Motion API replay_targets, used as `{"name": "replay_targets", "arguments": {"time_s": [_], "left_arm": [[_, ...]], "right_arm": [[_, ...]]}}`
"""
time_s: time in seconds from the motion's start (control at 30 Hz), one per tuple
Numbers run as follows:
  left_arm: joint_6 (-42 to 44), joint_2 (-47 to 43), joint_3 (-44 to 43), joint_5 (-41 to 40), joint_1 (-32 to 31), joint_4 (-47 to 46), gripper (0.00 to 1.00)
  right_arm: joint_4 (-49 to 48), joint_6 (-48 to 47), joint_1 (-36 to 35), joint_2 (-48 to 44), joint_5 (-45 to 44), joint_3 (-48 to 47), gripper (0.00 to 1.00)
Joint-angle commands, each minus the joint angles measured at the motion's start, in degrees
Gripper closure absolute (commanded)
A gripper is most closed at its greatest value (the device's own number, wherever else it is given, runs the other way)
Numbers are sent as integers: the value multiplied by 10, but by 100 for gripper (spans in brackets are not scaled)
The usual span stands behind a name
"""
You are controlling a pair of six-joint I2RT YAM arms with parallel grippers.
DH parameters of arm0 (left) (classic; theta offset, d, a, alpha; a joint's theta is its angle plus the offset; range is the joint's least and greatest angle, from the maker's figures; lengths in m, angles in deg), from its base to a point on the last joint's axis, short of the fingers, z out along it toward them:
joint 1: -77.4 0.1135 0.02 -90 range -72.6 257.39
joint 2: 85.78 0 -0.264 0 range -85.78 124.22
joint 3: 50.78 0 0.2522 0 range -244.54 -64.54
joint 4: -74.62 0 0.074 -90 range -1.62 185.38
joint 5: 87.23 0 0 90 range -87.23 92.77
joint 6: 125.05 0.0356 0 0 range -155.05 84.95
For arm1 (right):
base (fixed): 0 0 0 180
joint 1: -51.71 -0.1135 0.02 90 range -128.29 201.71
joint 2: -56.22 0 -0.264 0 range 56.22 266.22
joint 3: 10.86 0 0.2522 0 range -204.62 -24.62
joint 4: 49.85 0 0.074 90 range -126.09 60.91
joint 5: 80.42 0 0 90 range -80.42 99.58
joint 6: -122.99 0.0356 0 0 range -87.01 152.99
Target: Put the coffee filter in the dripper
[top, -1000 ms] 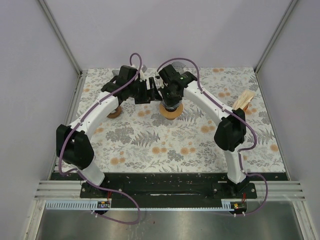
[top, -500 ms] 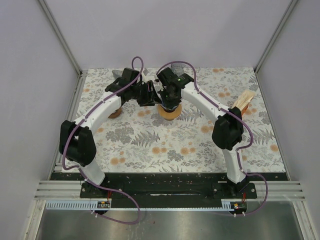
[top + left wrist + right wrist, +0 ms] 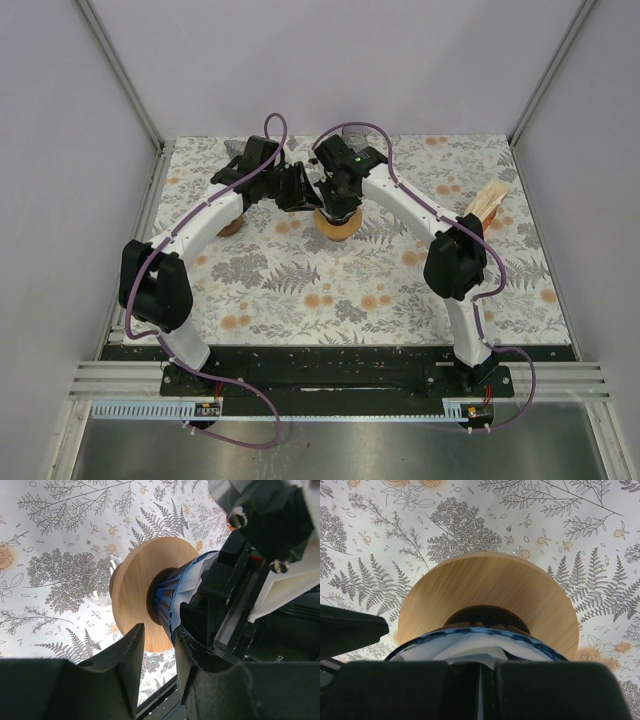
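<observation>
The dripper (image 3: pixel 338 222) is a blue ribbed glass cone on a round wooden base, standing at the back middle of the table. In the right wrist view its blue rim (image 3: pixel 485 631) curves just ahead of my fingers, with the white coffee filter (image 3: pixel 470 651) lying inside it. My right gripper (image 3: pixel 480 672) is over the cone, shut on the filter's edge. My left gripper (image 3: pixel 159 647) is open beside the cone (image 3: pixel 172 597), its right finger (image 3: pixel 187 647) close against the glass. From above, both grippers hide the cone's mouth.
A pale wooden piece (image 3: pixel 487 205) lies at the back right of the floral mat. A round brown object (image 3: pixel 230 226) shows under the left arm. A grey object (image 3: pixel 352 131) stands behind the grippers. Frame posts bound the back corners.
Both arms have come down slightly at the dripper. The last half second shows the left gripper closing.
</observation>
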Motion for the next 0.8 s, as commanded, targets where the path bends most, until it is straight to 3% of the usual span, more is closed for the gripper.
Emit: {"name": "replay_targets", "arguments": {"time_s": [0.0,0.3,0.53,0.77], "left_arm": [[1,-4,8,2,3,-21,68],[5,-7,8,1,3,-22,70],[9,-12,5,0,3,-21,70],[15,-10,-12,9,4,-18,56]], "right_arm": [[17,2,-9,-9,27,-40,100],[44,-13,-9,-27,20,-132,87],[90,-28,-9,-21,-9,-193,86],[90,-37,-9,-52,-38,-198,78]]}}
